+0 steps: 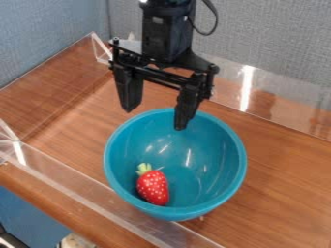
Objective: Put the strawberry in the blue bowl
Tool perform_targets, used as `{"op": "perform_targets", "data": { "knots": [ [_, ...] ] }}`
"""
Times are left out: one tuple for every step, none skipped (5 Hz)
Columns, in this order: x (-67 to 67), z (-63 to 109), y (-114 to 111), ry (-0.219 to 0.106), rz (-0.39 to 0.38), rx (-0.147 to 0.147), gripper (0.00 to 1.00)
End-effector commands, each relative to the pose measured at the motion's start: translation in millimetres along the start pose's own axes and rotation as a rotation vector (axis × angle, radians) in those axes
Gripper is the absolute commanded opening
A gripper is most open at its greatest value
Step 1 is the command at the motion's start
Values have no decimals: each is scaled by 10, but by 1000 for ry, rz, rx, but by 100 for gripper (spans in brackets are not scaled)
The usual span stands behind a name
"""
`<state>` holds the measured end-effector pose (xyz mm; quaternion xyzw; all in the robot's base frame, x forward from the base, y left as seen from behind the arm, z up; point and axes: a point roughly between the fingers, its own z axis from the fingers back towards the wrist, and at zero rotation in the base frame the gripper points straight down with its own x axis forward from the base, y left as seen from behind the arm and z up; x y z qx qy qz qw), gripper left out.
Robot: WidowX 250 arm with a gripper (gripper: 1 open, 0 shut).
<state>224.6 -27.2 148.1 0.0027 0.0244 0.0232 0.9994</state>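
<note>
- A wooden table top (52,107) is seen filling most of the view, edged by a low clear plastic wall (265,92) along the back and the front
- A grey-blue panel (77,24) is set behind the table on the left and the back
- The black robot arm (165,29) is seen coming down from the top edge, upright, with a cable looped beside it at the upper right
- The gripper (157,105) is pointed straight down above the back rim of the blue bowl (220,170); its two black fingers (185,105) are spread wide apart and nothing is held between them
- The finger on the viewer's left is hung over the wood just behind the bowl, and the other finger is reached down to about the bowl's back rim; whether it touches the rim cannot be told
- The blue bowl is placed on the table near the front wall, upright, with a glossy inside
- The strawberry (153,184) is found lying inside the blue bowl, on the bottom toward the front left, its green top turned upward and back, well apart from the fingers
- No brand, label or writing can be read anywhere in the view
</note>
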Motion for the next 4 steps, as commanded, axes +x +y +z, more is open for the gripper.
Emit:
{"op": "perform_targets", "data": {
  "knots": [
    [-79, 104, 62, -48, 33, -6, 100],
    [-110, 200, 77, -47, 51, -9, 100],
    [-120, 297, 73, -49, 64, -15, 100],
    [-100, 203, -27, -52, 45, -12, 100]
  ]
}}
